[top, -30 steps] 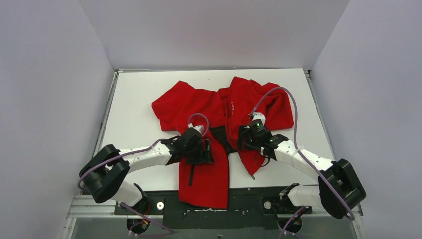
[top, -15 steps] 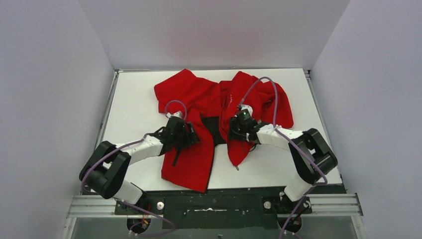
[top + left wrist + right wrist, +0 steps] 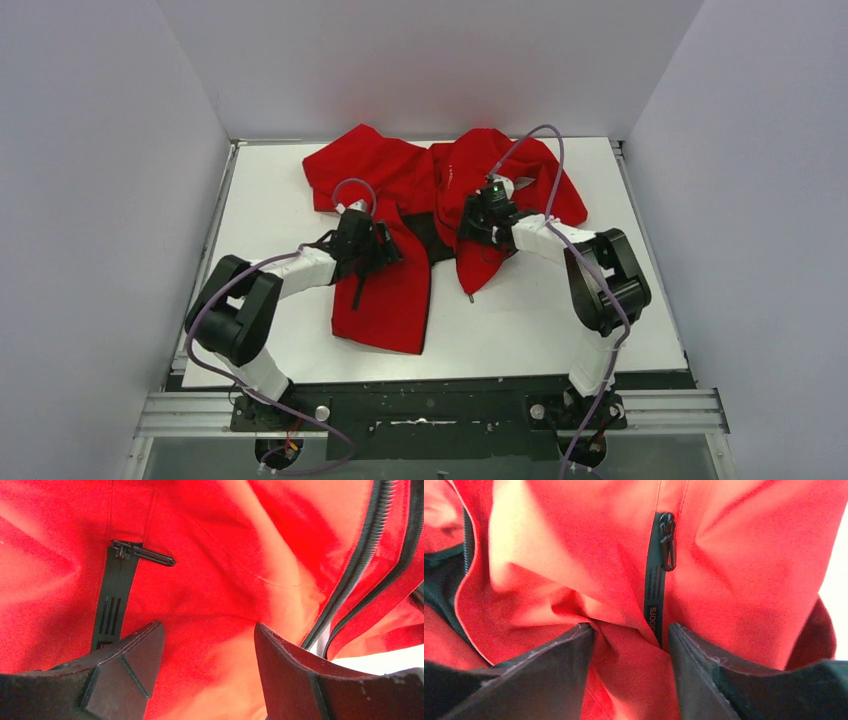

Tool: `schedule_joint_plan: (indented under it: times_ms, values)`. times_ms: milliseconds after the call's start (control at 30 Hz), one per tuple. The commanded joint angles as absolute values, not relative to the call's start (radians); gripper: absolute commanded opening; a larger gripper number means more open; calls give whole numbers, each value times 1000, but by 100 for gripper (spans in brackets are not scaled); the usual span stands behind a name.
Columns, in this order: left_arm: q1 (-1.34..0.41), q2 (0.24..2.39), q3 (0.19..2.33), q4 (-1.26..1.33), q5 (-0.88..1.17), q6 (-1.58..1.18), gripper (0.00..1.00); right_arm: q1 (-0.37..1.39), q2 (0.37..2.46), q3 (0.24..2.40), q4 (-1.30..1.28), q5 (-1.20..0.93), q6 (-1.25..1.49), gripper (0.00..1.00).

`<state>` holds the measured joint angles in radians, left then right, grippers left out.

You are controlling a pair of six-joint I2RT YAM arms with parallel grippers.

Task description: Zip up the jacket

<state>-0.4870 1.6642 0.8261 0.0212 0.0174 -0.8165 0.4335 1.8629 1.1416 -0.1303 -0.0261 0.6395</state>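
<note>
The red jacket (image 3: 400, 290) lies open on the white table (image 3: 280, 200), with dark lining (image 3: 432, 238) showing between its front panels. My left gripper (image 3: 366, 247) is on the left panel. In the left wrist view its jaws are part open over red cloth, with a dark pocket zip (image 3: 116, 590) to the left and the front zipper teeth (image 3: 360, 565) to the right. My right gripper (image 3: 480, 215) is on the right panel. In the right wrist view its jaws are open over a fold of red cloth beside a dark pocket zip (image 3: 655, 585).
Grey walls (image 3: 120, 150) close in the table on the left, right and back. The jacket's collar and sleeves reach the table's far edge (image 3: 420, 140). A loose zip end (image 3: 470, 293) hangs off the right panel onto the bare table.
Both grippers have moved away from the arm bases toward the far edge, and the jacket has slid with them. Its hem no longer hangs over the near edge.
</note>
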Motion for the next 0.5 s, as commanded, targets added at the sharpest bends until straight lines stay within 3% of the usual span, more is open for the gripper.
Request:
schedule_joint_plan:
  times_ms: [0, 467]
  values:
    - [-493, 1621, 918, 2, 15, -775, 66, 416, 1798, 1202, -142, 24, 591, 60]
    - [-766, 1299, 937, -331, -230, -739, 72, 492, 1414, 991, -221, 132, 513, 80]
